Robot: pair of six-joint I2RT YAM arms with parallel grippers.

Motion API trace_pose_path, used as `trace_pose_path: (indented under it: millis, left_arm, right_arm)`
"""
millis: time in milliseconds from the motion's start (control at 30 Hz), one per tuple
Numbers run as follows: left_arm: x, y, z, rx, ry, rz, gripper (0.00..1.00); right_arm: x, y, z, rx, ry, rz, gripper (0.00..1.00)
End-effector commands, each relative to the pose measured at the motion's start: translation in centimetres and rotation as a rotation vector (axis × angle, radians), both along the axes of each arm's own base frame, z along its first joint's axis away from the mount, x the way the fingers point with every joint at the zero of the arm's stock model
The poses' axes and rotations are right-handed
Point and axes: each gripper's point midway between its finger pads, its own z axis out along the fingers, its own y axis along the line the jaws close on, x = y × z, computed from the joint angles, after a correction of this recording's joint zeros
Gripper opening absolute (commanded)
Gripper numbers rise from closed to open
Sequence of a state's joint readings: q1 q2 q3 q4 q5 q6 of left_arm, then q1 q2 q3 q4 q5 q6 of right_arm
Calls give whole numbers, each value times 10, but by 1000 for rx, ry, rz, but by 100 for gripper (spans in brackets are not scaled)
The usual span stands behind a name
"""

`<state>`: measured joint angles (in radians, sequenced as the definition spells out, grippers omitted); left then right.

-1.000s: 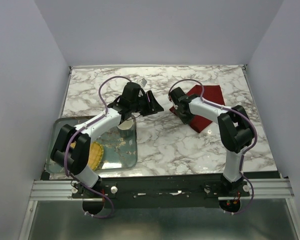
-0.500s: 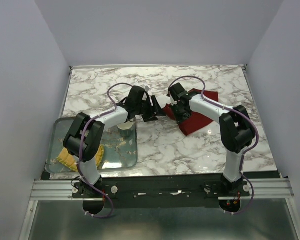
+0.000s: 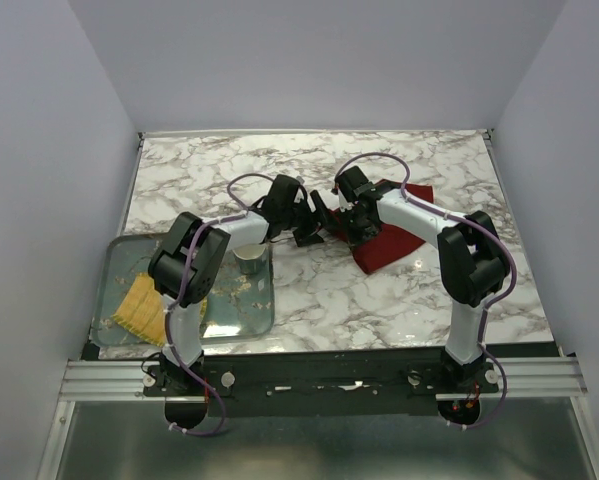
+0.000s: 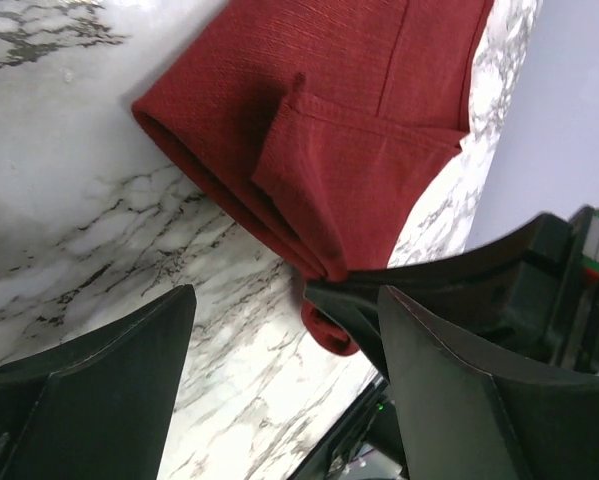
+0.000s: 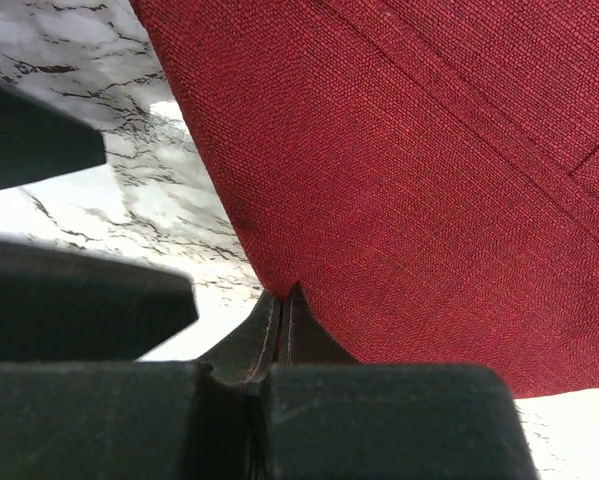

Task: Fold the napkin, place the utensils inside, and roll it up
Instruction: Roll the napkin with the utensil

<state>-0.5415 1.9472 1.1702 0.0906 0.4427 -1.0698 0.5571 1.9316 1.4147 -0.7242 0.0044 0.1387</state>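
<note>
Checking the right gripper [image 5: 282, 295] first: its jaws are clenched flat together on the nearest corner of the napkin [image 5: 429, 200], and the cloth tents up to meet the tips. You hold it there, I judge, to keep that corner lifted and under control for the fold.

Left gripper [image 4: 284, 300]: released. Its fingers [image 4: 99, 390] are spread wide, with only the bare marble table [image 4: 99, 230] between them. It points at the right gripper's tips, just short of the pinched corner. It is probably set to take a second hold on that edge.

Just ahead of the left fingers the napkin lies doubled over. A smaller flap with a stitched hem is folded back on top, and the near edge is a soft rounded fold. The fabric is burgundy, a coarse plain weave, limp, and likely to slump if you let go.

Farther out, the rest of the cloth spreads flat on the veined marble beyond the right gripper. Back along the left arm, a green tray [image 3: 114, 250] holds a yellow ribbed mat [image 3: 139, 310] and a green cup [image 3: 249, 258]. No utensils are visible, so loading them is not yet possible from here.
</note>
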Motion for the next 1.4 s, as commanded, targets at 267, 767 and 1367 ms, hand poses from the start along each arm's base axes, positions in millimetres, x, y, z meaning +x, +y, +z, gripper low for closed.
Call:
trace_pose_path:
  millis: [267, 767, 1367]
  left_arm:
    - [20, -11, -21, -37, 67, 127, 75]
    - [28, -7, -55, 32, 44, 201, 54]
    - [24, -8, -59, 31, 16, 164, 8]
  right_arm:
    - [2, 12, 8, 58, -27, -14, 1]
    - [2, 13, 11, 73, -54, 2, 1]
    - [-15, 14, 16, -22, -120, -3, 27]
